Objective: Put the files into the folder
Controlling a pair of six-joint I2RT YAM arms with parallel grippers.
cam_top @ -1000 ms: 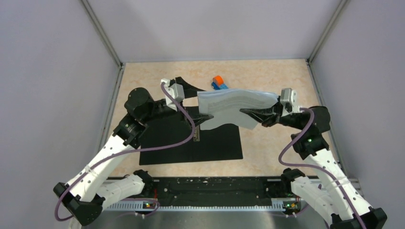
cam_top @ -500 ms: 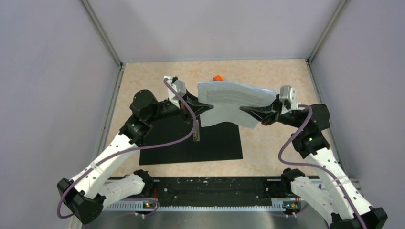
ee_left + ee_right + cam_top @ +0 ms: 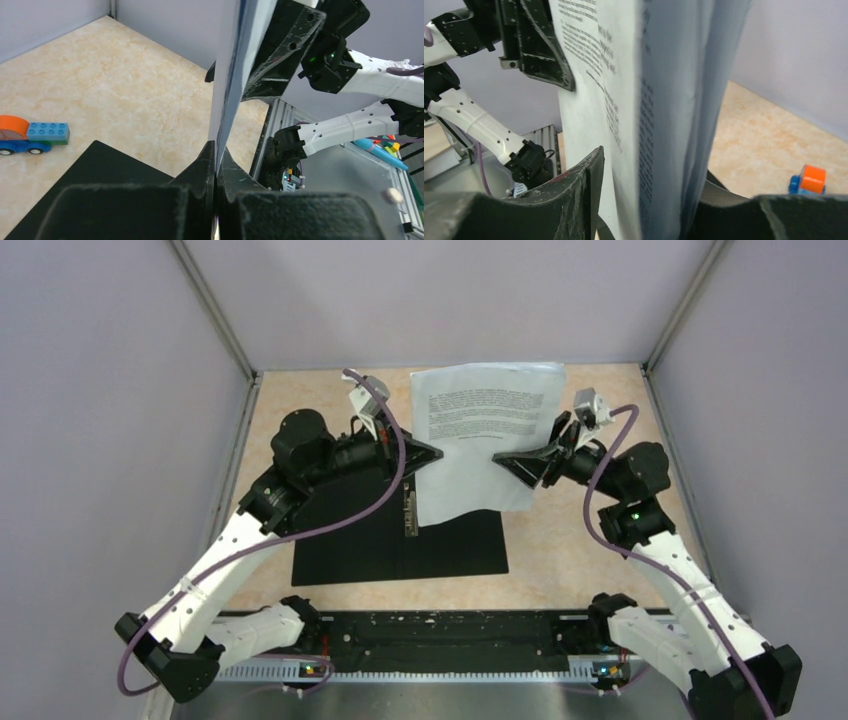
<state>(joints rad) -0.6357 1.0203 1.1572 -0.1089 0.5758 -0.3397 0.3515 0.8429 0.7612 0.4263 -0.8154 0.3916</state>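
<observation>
The files (image 3: 486, 435), white printed sheets, hang upright above the open folder (image 3: 400, 540), whose black inside and metal clip strip (image 3: 410, 512) lie flat on the table. My left gripper (image 3: 437, 455) is shut on the sheets' left edge; the left wrist view shows the files (image 3: 235, 75) pinched edge-on between its fingers (image 3: 216, 150). My right gripper (image 3: 505, 460) stands open around the sheets' right edge. In the right wrist view the files (image 3: 644, 100) pass loosely between its jaws (image 3: 656, 170), with a gap to the left finger (image 3: 584, 185).
A small blue-and-orange toy truck (image 3: 30, 135) sits on the table behind the sheets, also visible as the truck (image 3: 806, 181) in the right wrist view. Grey walls (image 3: 120, 440) enclose the table. A black rail (image 3: 450, 635) runs along the near edge.
The sheets went from tilted between both grippers to hanging more upright. The left gripper shut on their left edge. The right gripper's jaws opened and let go.
</observation>
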